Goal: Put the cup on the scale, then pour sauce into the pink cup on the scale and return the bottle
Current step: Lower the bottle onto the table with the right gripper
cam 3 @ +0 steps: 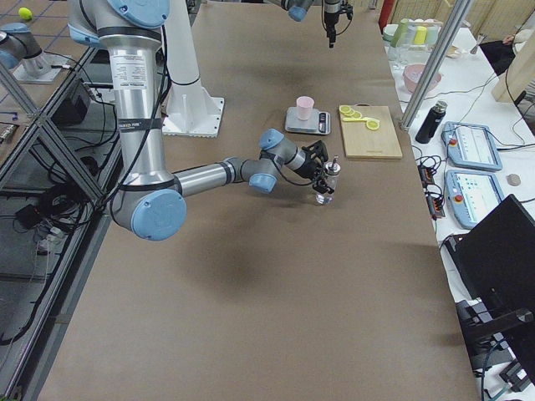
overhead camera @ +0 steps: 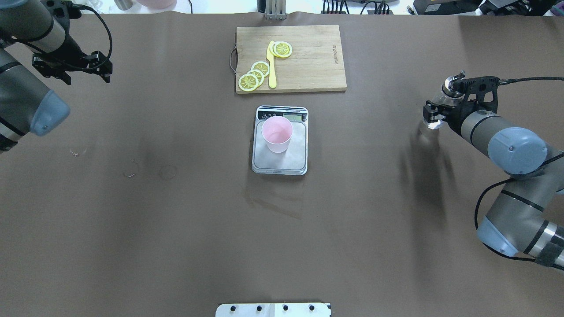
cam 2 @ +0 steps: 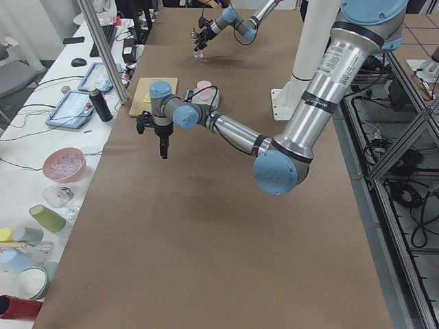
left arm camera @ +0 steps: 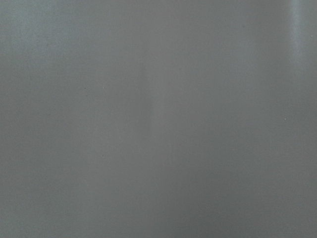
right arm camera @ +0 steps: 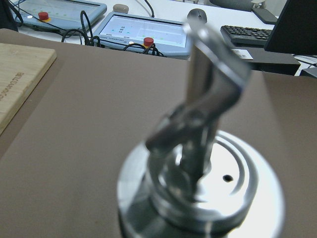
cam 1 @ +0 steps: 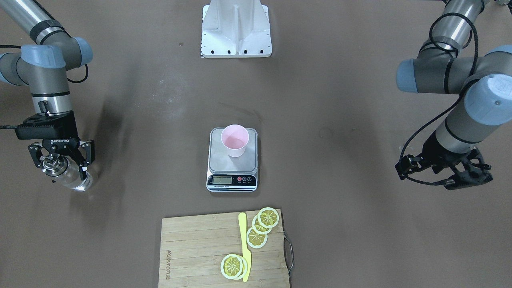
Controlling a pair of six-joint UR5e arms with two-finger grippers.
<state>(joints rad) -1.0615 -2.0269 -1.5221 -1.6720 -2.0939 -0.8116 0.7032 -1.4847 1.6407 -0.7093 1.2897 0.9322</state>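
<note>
The pale pink cup (cam 1: 235, 140) stands upright on the steel platform of the scale (cam 1: 218, 160) at the table's middle, and both show in the overhead view with the cup (overhead camera: 276, 134) on the scale (overhead camera: 295, 158). My right gripper (cam 1: 61, 163) comes down from above and is shut on the clear glass bottle (cam 1: 75, 181) with its metal pour-spout cap (right arm camera: 205, 148). The bottle (cam 3: 325, 185) is upright at the table surface, far to the robot's right of the scale. My left gripper (cam 1: 466, 176) hovers empty over the table's other end; its jaws are open.
A wooden cutting board (cam 1: 192, 248) with lemon slices (cam 1: 262, 227) and a yellow knife (cam 1: 245, 248) lies beyond the scale, towards the operators' side. The white robot base (cam 1: 236, 30) stands at the near edge. Tablets and cups sit off the table's far side.
</note>
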